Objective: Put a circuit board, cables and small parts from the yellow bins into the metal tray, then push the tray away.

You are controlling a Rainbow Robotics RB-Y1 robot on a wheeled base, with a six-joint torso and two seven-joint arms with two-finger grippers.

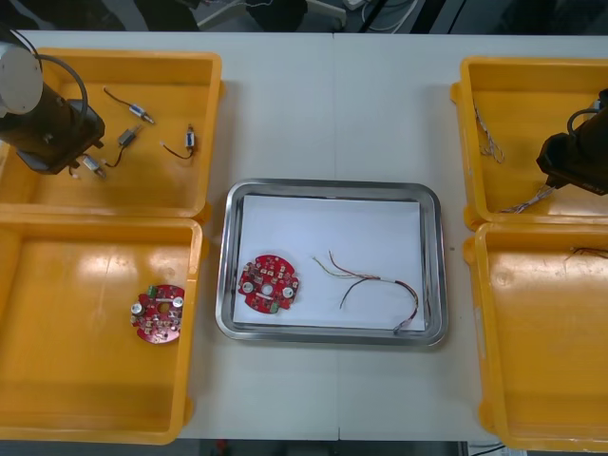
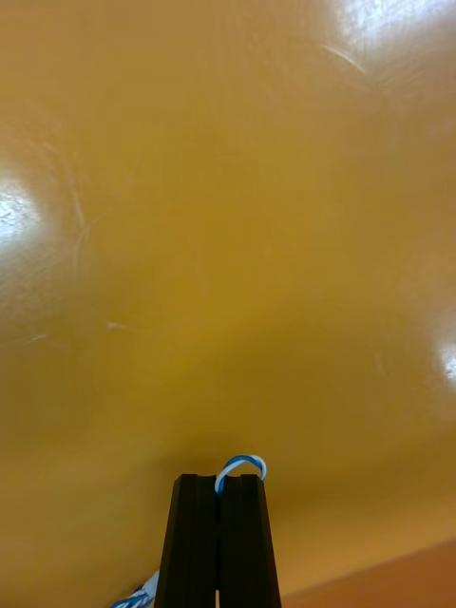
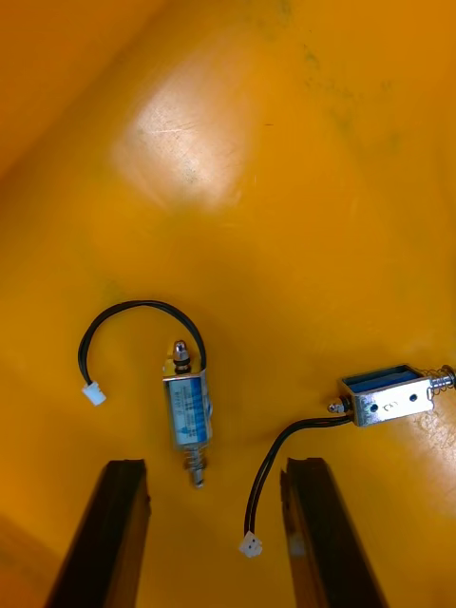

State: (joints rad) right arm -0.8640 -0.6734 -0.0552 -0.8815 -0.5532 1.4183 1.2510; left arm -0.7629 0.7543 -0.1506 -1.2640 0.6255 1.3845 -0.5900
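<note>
My left gripper [image 3: 209, 472] hangs open low over the far left yellow bin [image 1: 204, 123]. A small metal part [image 3: 187, 410] with a black lead lies just ahead of its two fingers, and a second one [image 3: 388, 397] lies off to one side. From the front, that gripper [image 1: 81, 160] is near several small metal parts [image 1: 128, 136]. My right gripper [image 2: 220, 480] is shut on a twisted blue and white cable [image 2: 242, 465] over the far right bin [image 1: 465, 133]. The metal tray [image 1: 432, 204] holds a red circuit board [image 1: 269, 282] and a red and yellow cable [image 1: 375, 282].
A second red circuit board [image 1: 158, 313] lies in the near left bin [image 1: 28, 380]. More blue and white cable [image 1: 489, 142] rests in the far right bin, and a strand [image 1: 527, 201] trails below my right gripper. A dark cable [image 1: 589, 252] lies in the near right bin [image 1: 494, 361].
</note>
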